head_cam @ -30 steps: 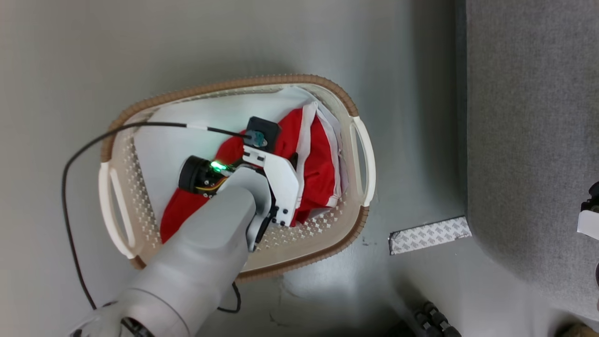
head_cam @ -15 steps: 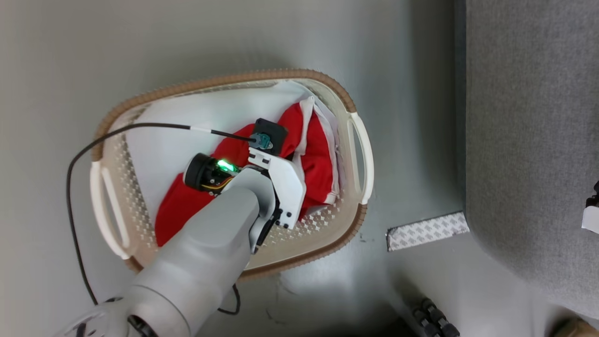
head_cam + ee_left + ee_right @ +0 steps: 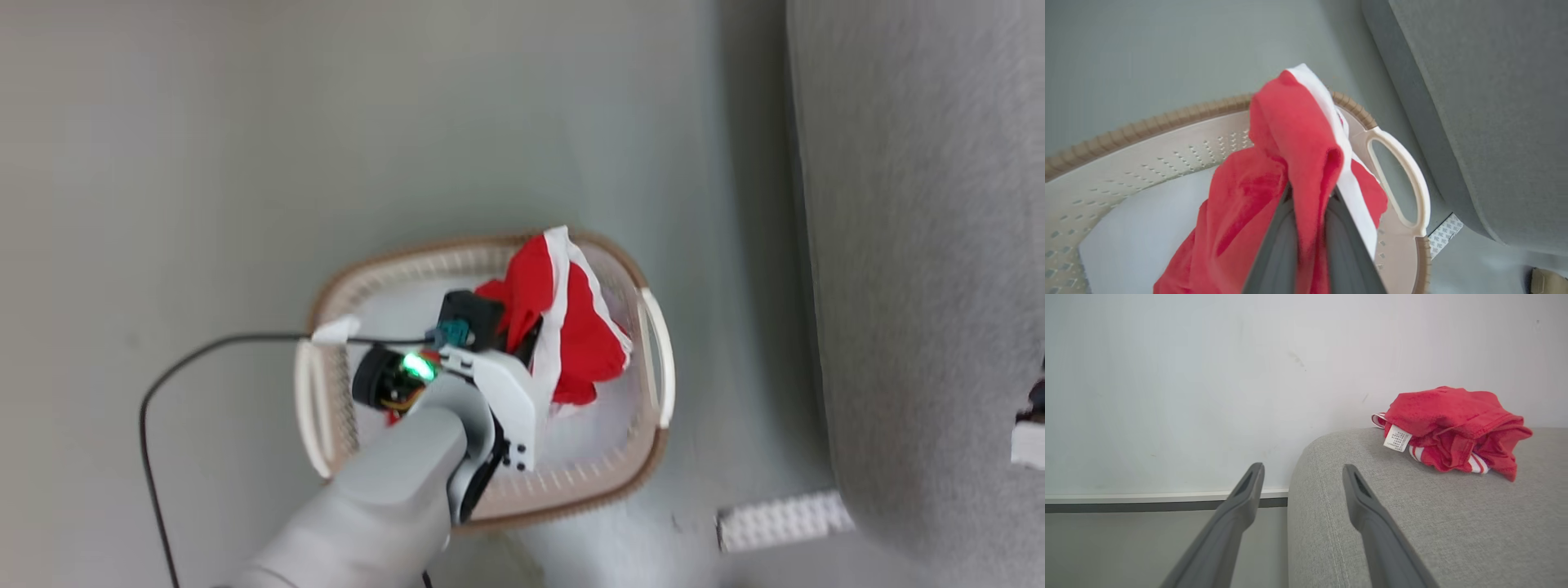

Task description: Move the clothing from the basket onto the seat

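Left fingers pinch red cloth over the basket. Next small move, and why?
Probably lift the left fingers straight up: they are shut on the garment, whose lower folds hang inside the basket. Clearing the rim first should avoid a snag on the way to the seat.

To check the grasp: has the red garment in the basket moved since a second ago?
Yes. Against the basket, the red garment no longer lies spread on its floor; the left gripper holds it bunched up, raised past the far rim.

Head seemingly overhead, left wrist close: shared basket [image 3: 1147,127]
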Available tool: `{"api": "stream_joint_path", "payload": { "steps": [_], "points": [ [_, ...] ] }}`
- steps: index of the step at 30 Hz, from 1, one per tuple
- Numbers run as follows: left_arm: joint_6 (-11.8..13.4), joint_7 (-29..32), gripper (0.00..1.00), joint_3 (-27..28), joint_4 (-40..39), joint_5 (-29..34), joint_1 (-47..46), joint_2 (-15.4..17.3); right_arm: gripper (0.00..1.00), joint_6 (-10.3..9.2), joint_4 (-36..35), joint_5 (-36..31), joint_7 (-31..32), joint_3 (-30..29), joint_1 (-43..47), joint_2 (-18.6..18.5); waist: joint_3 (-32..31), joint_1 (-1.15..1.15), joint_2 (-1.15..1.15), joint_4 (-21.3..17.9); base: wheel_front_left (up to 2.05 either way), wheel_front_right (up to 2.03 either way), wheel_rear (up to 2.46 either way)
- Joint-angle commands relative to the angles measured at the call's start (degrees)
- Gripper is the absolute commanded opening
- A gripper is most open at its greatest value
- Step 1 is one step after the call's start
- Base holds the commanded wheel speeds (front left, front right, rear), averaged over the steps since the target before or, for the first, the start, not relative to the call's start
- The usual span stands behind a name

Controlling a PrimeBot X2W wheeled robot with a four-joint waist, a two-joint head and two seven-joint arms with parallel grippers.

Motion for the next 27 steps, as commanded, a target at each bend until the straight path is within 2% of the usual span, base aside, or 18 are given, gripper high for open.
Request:
{"api": "stream_joint_path", "payload": {
  "steps": [1, 7, 11, 21, 27],
  "points": [
    [0.18, -1.22, 0.0, 0.3, -0.68, -0.65, 2.11, 0.14, 1.0, -0.13, 1.06, -0.59, 0.03, -0.15, 2.24, -0.7, -11.07, 0.01, 0.0, 5.18, 0.0, 0.0, 0.0],
    [0.33, -2.63, 0.0, 1.96, -3.21, -1.14, 6.74, 0.94, 1.0, -0.13, 3.74, -2.16, 0.04, 0.58, 7.73, -1.42, -22.08, 0.01, 0.0, 8.15, 0.0, 0.0, 0.0],
    [1.32, -2.86, 0.0, 3.84, -7.65, -0.59, 9.54, 3.01, 1.0, -0.13, 4.9, -2.97, 0.04, 1.06, 10.84, -1.24, -27.79, 0.01, 0.0, 9.08, 0.0, 0.0, 0.0],
    [6.33, -2.89, 0.0, 10.13, -26.44, 3.36, 21.82, 12.31, 1.0, -0.13, 7.32, -3.92, 0.04, 4.9, 18.21, -1.28, -39.79, 0.01, 0.0, 8.86, 0.0, 0.0, 0.0],
    [9.34, -2.74, 0.0, 11.52, -37.07, 4.46, 26.89, 18.1, 1.0, -0.13, 7.15, -1.96, 0.04, 9.41, 20.6, -3.11, -43.09, 0.01, 0.0, 8.27, 0.0, 0.0, 0.0]
  ]
}}
